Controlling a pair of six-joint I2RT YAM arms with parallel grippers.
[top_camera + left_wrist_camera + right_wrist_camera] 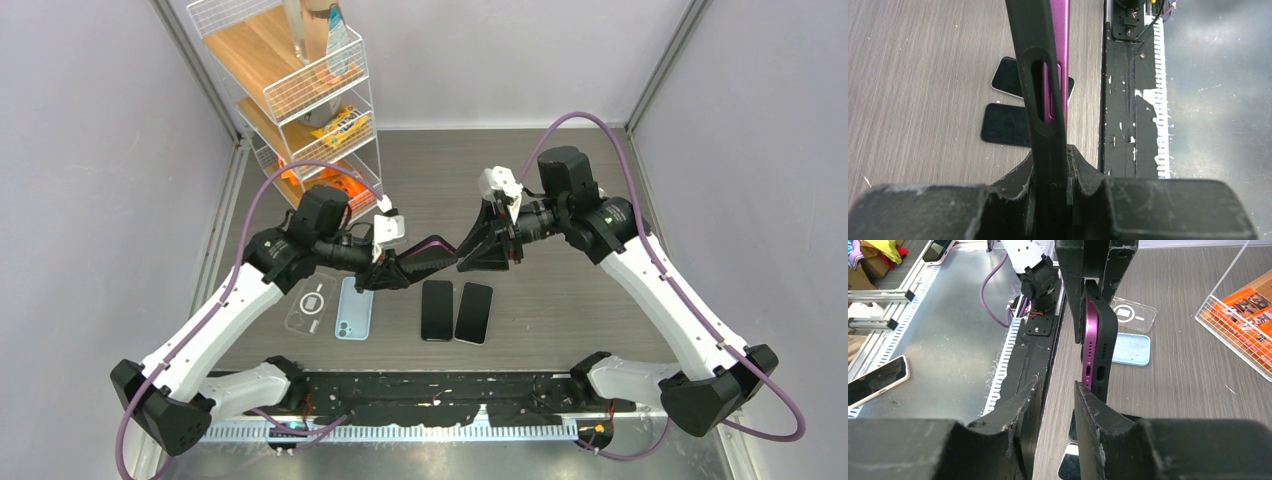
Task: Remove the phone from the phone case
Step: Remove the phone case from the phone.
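Phone (1091,340) inside the black case (1106,335), up off the table (560,200), midway between the two arms. Runs lengthwise from one gripper straight to the other, standing on edge. Sits pinched at one end in the left gripper (1050,160), jaws closed tight on the case across its thickness. Points its port end at the right gripper (1057,385), the nearer one for that free end. Jaws there a narrow way apart, nothing between them, port end just past the tip of one finger (1088,410). Calls for a push or pry on that end next, by the look of it. Shows purple beside the case wall and through the side slot, maybe lifting out. Cannot tell whether that finger touches the phone: contact spot hidden behind the fingertip. Loses the far end off the top of the left wrist view.
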